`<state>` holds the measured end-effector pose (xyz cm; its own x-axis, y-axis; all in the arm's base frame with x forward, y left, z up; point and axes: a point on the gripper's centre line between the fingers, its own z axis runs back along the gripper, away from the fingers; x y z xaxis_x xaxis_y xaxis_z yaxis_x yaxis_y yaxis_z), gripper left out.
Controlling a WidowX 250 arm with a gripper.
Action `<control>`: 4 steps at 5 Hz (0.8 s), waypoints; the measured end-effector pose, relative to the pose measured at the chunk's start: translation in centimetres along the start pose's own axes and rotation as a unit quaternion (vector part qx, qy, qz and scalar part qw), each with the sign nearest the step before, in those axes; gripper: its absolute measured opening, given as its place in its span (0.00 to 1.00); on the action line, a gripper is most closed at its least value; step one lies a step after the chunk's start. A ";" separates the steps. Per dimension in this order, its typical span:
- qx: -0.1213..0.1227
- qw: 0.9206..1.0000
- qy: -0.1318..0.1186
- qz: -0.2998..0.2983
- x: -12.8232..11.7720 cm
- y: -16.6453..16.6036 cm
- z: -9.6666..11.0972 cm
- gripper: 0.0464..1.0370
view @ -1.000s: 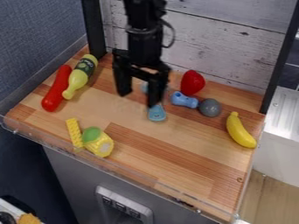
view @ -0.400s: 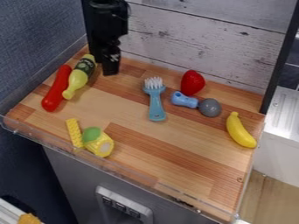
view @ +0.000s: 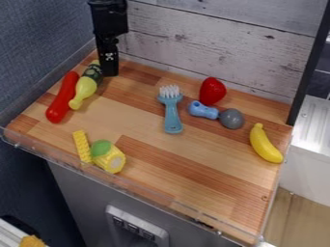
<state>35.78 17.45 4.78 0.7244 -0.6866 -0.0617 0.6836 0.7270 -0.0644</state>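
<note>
Camera view: claw near counter's back edge, can't tell if wide or narrow. Bottle just beside it, label end partly hidden. Open wood between claw and brush; banana farther off.

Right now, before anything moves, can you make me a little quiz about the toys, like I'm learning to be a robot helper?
1. True or false: in the camera's picture, the banana lies to the right of the brush.
2. Which toy is nearest the end effector?
a) the banana
b) the yellow-green bottle
c) the brush
3. Fill in the colour: the round ball beside the small blue toy is ____.

Key: 1. true; 2. b; 3. grey
</note>
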 end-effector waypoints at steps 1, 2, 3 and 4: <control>0.000 0.998 -0.002 0.069 0.0 0.1 0.0 0.96; -0.008 0.989 0.002 0.145 -0.2 -0.3 -0.5 0.96; -0.011 0.977 0.003 0.214 -1.6 -0.1 -1.1 0.96; -0.004 0.977 0.000 0.213 -1.5 0.1 -1.1 0.96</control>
<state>34.68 18.57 3.76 0.9428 -0.3225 -0.0845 0.3201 0.9465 -0.0418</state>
